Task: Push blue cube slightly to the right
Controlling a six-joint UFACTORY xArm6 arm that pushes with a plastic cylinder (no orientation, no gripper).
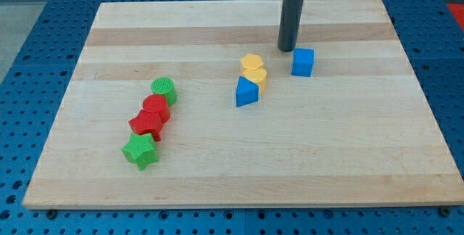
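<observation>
The blue cube [303,62] sits on the wooden board [239,155] right of centre, toward the view's top. My tip [286,49] rests on the board just to the cube's upper left, very close to it; I cannot tell whether they touch. A second blue block, wedge-shaped [246,91], lies left of and below the cube.
Two yellow blocks [253,69] sit stacked in a row just above the blue wedge. At the view's left a diagonal line holds a green cylinder [164,88], a red block [155,108], a red star [146,125] and a green star [140,151].
</observation>
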